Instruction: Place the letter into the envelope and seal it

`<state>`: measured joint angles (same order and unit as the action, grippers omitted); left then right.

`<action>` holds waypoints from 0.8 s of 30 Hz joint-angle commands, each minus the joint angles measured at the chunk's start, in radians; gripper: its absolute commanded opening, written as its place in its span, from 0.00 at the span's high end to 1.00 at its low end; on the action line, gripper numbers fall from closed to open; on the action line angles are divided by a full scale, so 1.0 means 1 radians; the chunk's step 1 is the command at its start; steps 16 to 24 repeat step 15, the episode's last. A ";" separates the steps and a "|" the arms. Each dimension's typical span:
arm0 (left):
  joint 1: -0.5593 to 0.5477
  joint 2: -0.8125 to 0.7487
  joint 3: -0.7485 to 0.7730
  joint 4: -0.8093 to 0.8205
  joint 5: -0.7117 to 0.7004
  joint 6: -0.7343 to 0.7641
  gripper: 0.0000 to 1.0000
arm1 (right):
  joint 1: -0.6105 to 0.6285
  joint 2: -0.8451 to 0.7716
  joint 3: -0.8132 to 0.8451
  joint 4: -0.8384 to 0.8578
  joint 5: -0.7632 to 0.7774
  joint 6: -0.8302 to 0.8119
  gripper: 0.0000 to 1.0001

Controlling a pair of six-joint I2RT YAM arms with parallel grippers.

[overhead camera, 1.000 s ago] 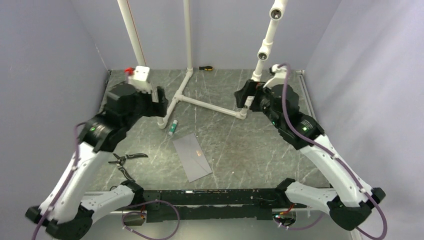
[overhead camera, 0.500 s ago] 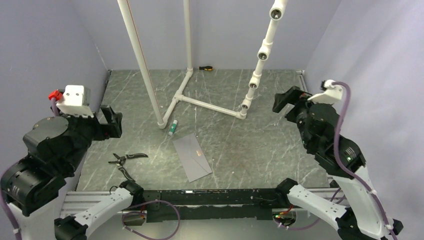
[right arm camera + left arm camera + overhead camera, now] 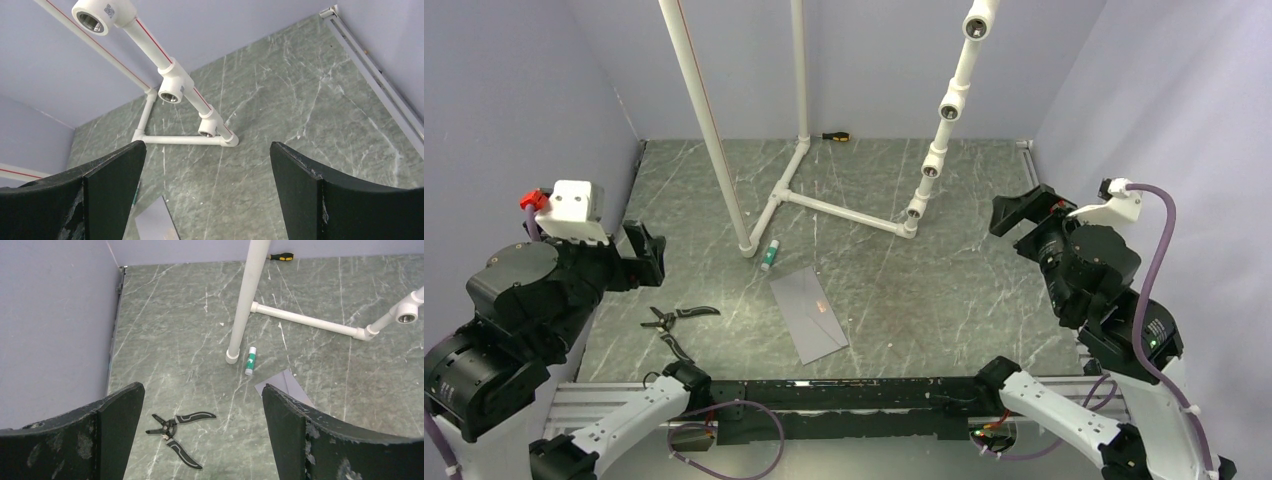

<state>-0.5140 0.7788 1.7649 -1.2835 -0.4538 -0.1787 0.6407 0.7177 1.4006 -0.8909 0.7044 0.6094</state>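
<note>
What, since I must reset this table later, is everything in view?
envelope: one, pale grey, flat at front middle
glue stick: one, white and green, just beyond the envelope
pliers: one, black, front left
screwdriver: one, black and yellow, far edge
pipe frame: one, white, back middle
table: one, dark green marbled, under everything
left gripper: one, black, open, raised at left, empty
right gripper: one, black, open, raised at right, empty
</note>
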 commanded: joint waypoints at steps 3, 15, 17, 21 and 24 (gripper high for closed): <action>0.000 -0.037 -0.022 0.047 0.045 -0.034 0.07 | -0.003 0.080 0.094 -0.049 -0.001 -0.010 0.00; 0.000 -0.045 -0.036 0.065 0.053 -0.058 0.07 | -0.003 0.188 0.211 -0.094 -0.033 -0.051 0.00; 0.000 -0.045 -0.036 0.065 0.053 -0.058 0.07 | -0.003 0.188 0.211 -0.094 -0.033 -0.051 0.00; 0.000 -0.045 -0.036 0.065 0.053 -0.058 0.07 | -0.003 0.188 0.211 -0.094 -0.033 -0.051 0.00; 0.000 -0.045 -0.036 0.065 0.053 -0.058 0.07 | -0.003 0.188 0.211 -0.094 -0.033 -0.051 0.00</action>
